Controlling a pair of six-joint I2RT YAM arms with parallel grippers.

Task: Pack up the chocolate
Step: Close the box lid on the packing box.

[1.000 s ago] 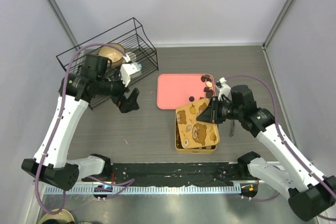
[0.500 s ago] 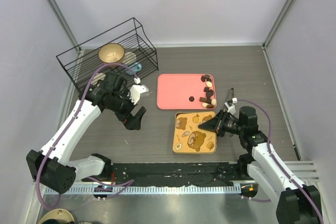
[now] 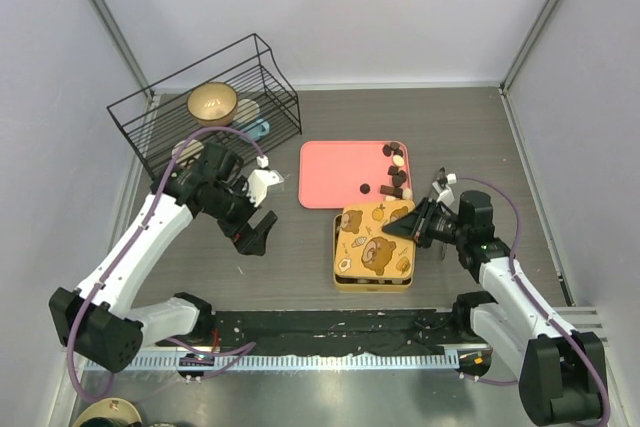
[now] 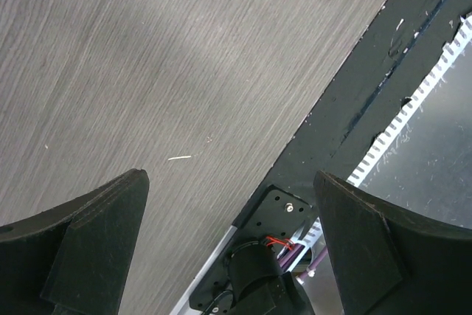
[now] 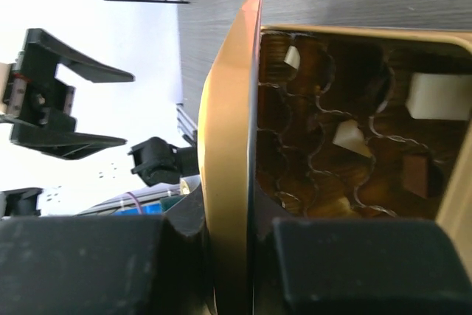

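So, starting at the left: the basket (image 3: 165, 119) with a bowl (image 3: 212, 102) in it sits in the back corner, and I'd say it's not part of this job. In front of it the left fingers (image 3: 258, 234) are spread as wide as they go, hanging over bare counter (image 3: 300, 262) with nothing in them and nothing touching them. The left wrist view shows wood grain and some of the black front rail between the two tips. Next over is the tray (image 3: 335, 172). Most of it is bare, but a handful of chocolate (image 3: 397, 179) is still bunched along its right edge, plus one stray piece nearer the front. Just in front of the tray is the tin (image 3: 372, 286), with the bear-print lid (image 3: 372, 240) lying tilted over most of it, so only a strip of the inside shows at the front and left. The right wrist view looks in under the raised side, and a few paper cups (image 5: 310, 94) already have pieces in them, some cream and one brown (image 5: 415, 172), while several cups look unfilled. My read is that packing is partly done and the tray pieces are what's left. I can't tell whether the lid is going on or coming off. The right fingers (image 3: 402, 229) are nearly closed, pinched on the lid's right edge and holding that side up off the tin.
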